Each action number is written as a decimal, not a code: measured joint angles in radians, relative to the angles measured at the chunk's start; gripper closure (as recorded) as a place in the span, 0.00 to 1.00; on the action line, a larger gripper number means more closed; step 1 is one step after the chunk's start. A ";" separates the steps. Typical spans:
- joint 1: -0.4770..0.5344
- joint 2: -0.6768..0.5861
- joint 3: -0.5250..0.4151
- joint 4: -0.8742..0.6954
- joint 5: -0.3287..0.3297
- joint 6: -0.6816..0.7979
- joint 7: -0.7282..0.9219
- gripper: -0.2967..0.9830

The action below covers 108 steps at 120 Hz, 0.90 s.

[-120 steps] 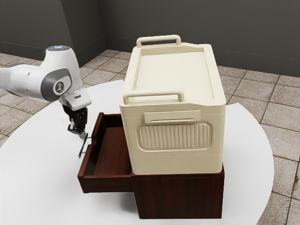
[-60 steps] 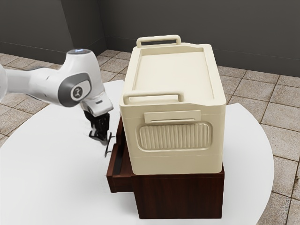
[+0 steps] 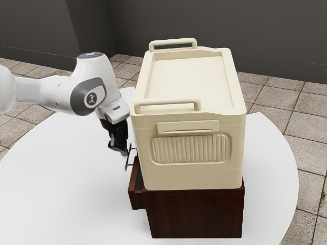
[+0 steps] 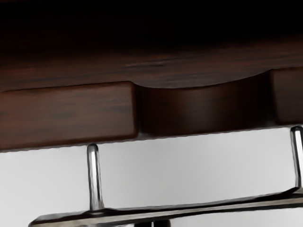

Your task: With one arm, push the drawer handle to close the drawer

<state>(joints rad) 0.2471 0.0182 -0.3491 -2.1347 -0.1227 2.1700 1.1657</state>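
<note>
The gripper [image 3: 122, 152] is shut and stands against the outer side of the drawer handle [image 3: 129, 158], near its far end. In the wrist view the dark tips of the gripper [image 4: 152, 223] meet at the lower edge, beside the handle's long bar [image 4: 189, 208]. Two metal posts join that bar to the drawer front [image 4: 66, 116], which has a curved notch. The dark red-brown drawer [image 3: 135, 191] still sticks out a little from its cabinet [image 3: 196, 214]. A cream box hides part of the drawer's far end.
A large cream box [image 3: 189, 148] with two raised handles rests on the cabinet, close beside my hand. The round white table [image 3: 61, 184] extends around the cabinet, and tiled floor lies beyond it.
My hand has moved toward the cabinet, to the exterior view's right. The drawer has slid inward with it, from far out to a short gap, with the smaller part of that travel in the last half second.
</note>
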 joint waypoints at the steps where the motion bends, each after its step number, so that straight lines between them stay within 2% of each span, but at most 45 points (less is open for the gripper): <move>1: 0.001 0.001 -0.002 0.001 -0.001 0.001 -0.001 0.85; 33: 0.039 0.030 -0.084 0.030 -0.038 0.045 -0.005 0.85; 54: 0.055 0.024 -0.101 0.020 -0.052 0.065 0.001 0.85; 62: 0.047 -0.025 -0.102 -0.015 -0.057 0.059 -0.007 0.85; 75: 0.080 -0.213 -0.091 -0.066 -0.060 -0.022 -0.013 0.85; 78: 0.097 -0.255 -0.071 -0.069 -0.060 -0.054 -0.012 0.85; 84: 0.116 -0.344 0.025 -0.056 -0.051 -0.141 -0.004 0.85; 95: 0.120 -0.381 0.253 0.095 0.036 -0.311 0.026 0.85; 101: 0.120 -0.379 0.303 0.126 0.068 -0.379 0.046 0.84; 108: 0.120 -0.355 0.339 0.168 0.085 -0.444 0.068 0.74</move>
<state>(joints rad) 0.3668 -0.3373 -0.0101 -1.9664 -0.0380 1.7261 1.2336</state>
